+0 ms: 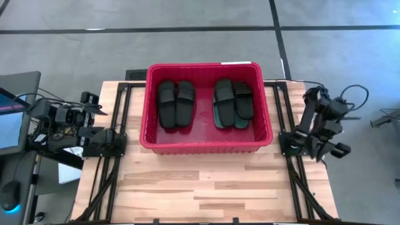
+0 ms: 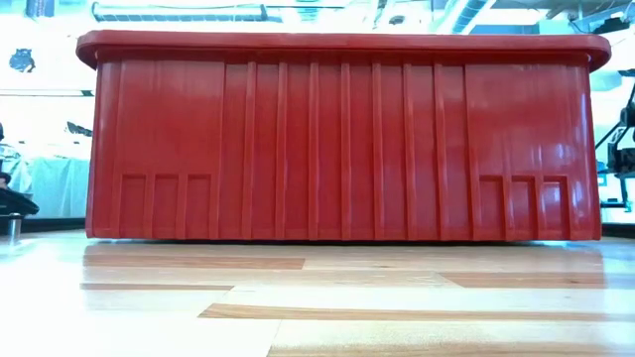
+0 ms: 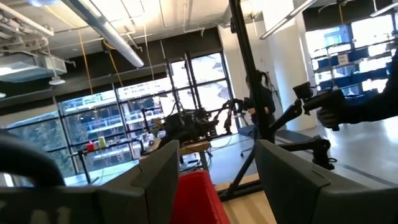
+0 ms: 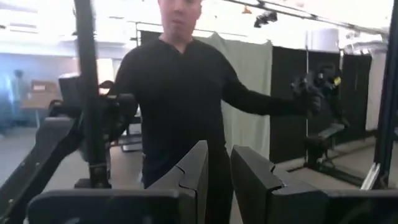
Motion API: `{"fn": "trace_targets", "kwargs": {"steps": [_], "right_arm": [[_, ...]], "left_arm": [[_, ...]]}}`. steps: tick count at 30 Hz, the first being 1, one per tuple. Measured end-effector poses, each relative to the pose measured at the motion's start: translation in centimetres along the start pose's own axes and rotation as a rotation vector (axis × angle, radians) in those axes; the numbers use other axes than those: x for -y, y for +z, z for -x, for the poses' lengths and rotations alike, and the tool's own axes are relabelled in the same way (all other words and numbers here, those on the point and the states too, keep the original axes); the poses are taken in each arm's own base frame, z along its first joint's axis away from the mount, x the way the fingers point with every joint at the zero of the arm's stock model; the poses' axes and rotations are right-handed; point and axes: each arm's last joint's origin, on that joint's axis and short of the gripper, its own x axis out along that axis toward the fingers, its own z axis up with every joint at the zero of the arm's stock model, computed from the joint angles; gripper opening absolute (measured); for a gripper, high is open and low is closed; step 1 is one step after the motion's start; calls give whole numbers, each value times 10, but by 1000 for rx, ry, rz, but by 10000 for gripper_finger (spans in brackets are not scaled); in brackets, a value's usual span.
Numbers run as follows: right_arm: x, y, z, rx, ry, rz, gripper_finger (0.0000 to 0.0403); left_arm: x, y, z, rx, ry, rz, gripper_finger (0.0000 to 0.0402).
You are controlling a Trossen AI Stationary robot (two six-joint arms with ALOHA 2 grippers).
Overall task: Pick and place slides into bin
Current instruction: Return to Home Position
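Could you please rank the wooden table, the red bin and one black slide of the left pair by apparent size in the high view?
Largest to smallest:
1. wooden table
2. red bin
3. black slide
Its partner looks about the same size, so either one comes last.

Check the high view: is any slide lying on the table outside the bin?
No, the slides all lie inside the bin, in two groups, and none shows on the table around it.
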Motion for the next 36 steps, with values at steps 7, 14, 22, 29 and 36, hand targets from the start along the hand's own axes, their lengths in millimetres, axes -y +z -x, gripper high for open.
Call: {"fn": "trace_targets", "kwargs": {"steps": [7,14,22,29,36], "right_arm": [[9,-17,-3,-74,-333,-104,59],[15,-16,1,-110,-559,32,59],[20,-26,-11,1,-647,122,59],[27,-74,-30,138,-612,104,59],[43,-107,-30,222,-608,58,59]], "left_arm": [[0,0,0,-3,1,-30,199],[0,-1,0,-11,-10,9,199],[1,-4,0,-33,-29,-36,199],[1,-3,0,-32,-29,-51,199],[1,-1,0,-7,-24,-28,199]]}}
